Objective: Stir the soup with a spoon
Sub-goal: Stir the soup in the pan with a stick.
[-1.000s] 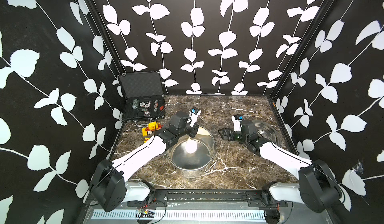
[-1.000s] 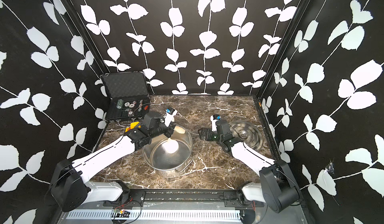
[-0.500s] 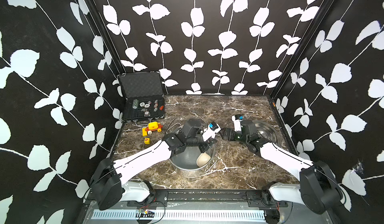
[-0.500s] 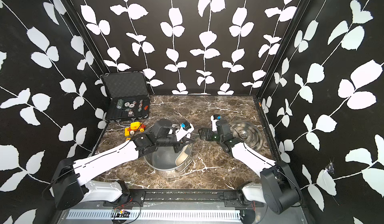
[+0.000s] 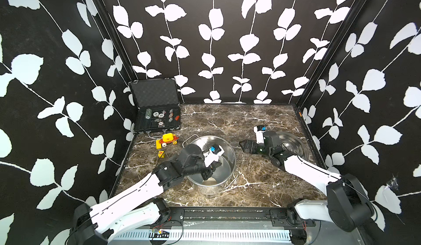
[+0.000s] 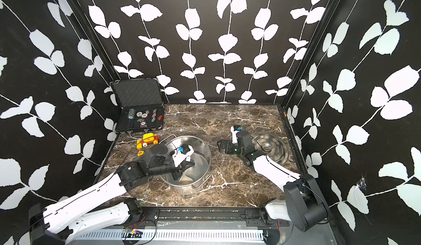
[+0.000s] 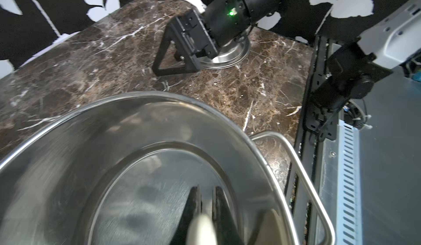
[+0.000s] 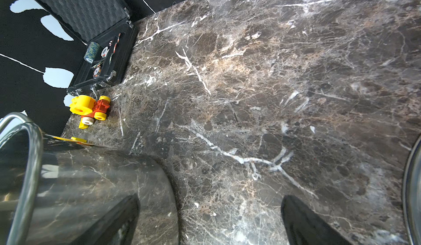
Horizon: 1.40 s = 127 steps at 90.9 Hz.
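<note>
The left gripper (image 5: pixel 208 175) reaches down inside the round stainless-steel pot (image 5: pixel 229 147), jaws clamped hard on the slim handle of the long white plastic spoon (image 7: pixel 200 229). In the left wrist view the pale handle sits pinched between the two black fingers (image 7: pixel 193 207), which point down at the pot floor. In both top views a pale patch just beyond the fingertips looks like the cupped bowl, low against the pot's wall, though it is too blurred to be sure. The tight grip probably keeps the spoon from swivelling as it is swept round. The gripper's tilt lets the wrist clear the rim. No liquid can be made out in the pot.

The right gripper (image 5: pixel 243 144) is spread wide and holds nothing; it hangs low over the brown marble tabletop (image 8: pixel 250 84), with the pot's wall just beside one finger. The round ridged steel lid (image 5: pixel 295 144) lies behind its wrist; this arm seems parked clear of the stirring, yet near enough to steady the pot.
</note>
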### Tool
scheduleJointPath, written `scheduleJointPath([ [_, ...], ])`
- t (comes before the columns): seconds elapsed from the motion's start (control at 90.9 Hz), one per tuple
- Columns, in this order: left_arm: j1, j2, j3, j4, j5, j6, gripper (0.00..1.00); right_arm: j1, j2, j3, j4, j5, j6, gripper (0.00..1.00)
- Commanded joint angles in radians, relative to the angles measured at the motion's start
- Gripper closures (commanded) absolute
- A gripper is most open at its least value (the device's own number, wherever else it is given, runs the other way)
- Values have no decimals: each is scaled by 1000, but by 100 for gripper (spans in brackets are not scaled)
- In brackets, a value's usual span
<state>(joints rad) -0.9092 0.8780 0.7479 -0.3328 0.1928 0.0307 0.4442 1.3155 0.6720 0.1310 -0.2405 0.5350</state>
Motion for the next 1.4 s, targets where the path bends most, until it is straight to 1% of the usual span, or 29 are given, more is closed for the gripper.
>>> scheduleJointPath([
  [0.0, -1, -67, -27, -59, -174, -39, 100, 0, 5, -1, 41, -1, 6, 1],
  [0.099, 17, -99, -36, -68, -295, -63, 100, 1, 5, -3, 42, -3, 8, 1],
  [0.176, 46, -114, -43, -46, -354, -79, 100, -1, 4, -5, 43, -3, 10, 1],
  [0.407, 163, -71, -56, 85, -441, -105, 100, -1, -3, -10, 47, -2, 13, 1],
  [0.473, 191, -44, -53, 139, -436, -103, 100, 0, -9, -12, 44, 0, 13, 1],
  [0.55, 202, 2, -42, 199, -406, -97, 100, 0, -13, -12, 39, 0, 10, 1],
  [0.594, 232, 32, -35, 240, -383, -95, 100, 0, -17, -11, 37, 3, 9, 1],
  [0.671, 242, 85, -13, 286, -345, -84, 100, 0, -22, -11, 29, 5, 5, 1],
  [0.858, 251, 226, 78, 332, -224, -43, 100, -1, -36, -14, 16, 10, -4, 1],
  [1.089, 248, 393, 193, 356, 48, -29, 100, 0, -47, -17, 7, 16, -9, 1],
  [1.144, 238, 411, 208, 364, 94, -28, 100, -1, -52, -17, 5, 18, -10, 1],
  [1.232, 215, 424, 221, 370, 134, -10, 100, 1, -59, -21, -2, 26, -15, 1],
  [1.265, 182, 426, 227, 365, 151, -2, 100, -1, -61, -22, -2, 28, -14, 1],
  [1.386, 119, 435, 239, 322, 199, 37, 100, 0, -59, -29, 3, 30, -10, 1],
])
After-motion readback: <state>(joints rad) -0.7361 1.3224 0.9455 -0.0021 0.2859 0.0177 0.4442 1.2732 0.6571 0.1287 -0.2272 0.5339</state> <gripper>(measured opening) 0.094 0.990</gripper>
